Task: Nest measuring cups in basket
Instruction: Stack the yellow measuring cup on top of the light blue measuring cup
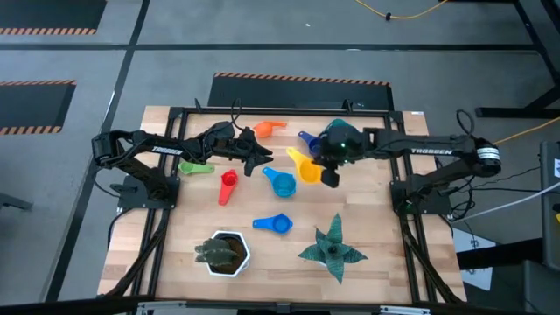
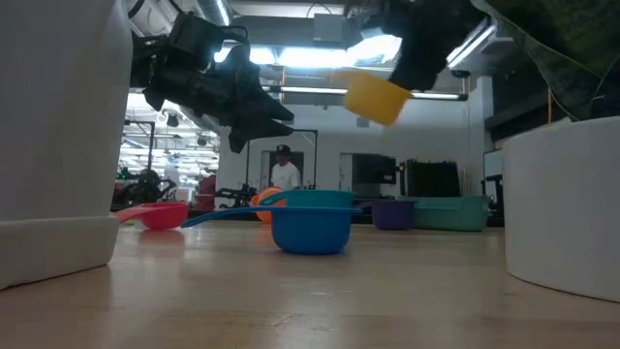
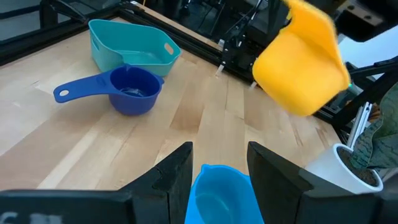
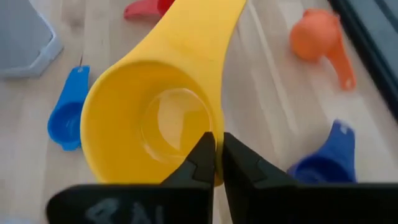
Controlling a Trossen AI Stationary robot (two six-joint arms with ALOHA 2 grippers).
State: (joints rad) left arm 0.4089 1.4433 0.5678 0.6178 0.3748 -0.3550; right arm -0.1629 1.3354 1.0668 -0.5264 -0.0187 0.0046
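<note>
Right gripper (image 4: 216, 163) pinched tight on the rim of the yellow plastic measuring cup (image 1: 305, 168), held in the air above the table; low view shows it clear of the wood; teal plastic rounded basket (image 3: 129, 47) on the table's far side, dark blue handled cup (image 3: 129, 91) just beside it; left gripper (image 3: 217, 168) fingers parted, empty, hovering over the light blue scoop cup (image 1: 280, 182).

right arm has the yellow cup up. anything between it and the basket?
Nothing visible blocks it. The right end effector holds the yellow cup clear above the table. The dark blue cup sits on the wood right beside the basket, below the carry height; it matters only on a low approach.
</note>
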